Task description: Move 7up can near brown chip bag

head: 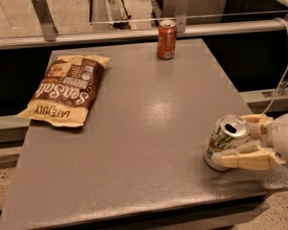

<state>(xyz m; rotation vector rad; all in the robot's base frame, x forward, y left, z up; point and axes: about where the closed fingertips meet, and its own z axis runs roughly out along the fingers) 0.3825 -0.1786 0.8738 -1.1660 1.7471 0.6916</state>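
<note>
Gripper (pixel 229 139), near right of scene. Two fingers (pixel 245 160), cream-tan, blocky, long and flat-sided, narrowing to blunt tips. The near finger has faint darker lines across it, like segment joints. Behind them is a rounded wrist housing (pixel 284 138): white, smooth shell, bulbous, wider than either finger.

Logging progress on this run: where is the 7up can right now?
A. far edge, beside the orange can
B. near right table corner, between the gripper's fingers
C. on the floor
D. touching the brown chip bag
B: the 7up can stands at the table's near right corner, the gripper closing on it, well apart from the brown chip bag.
</note>
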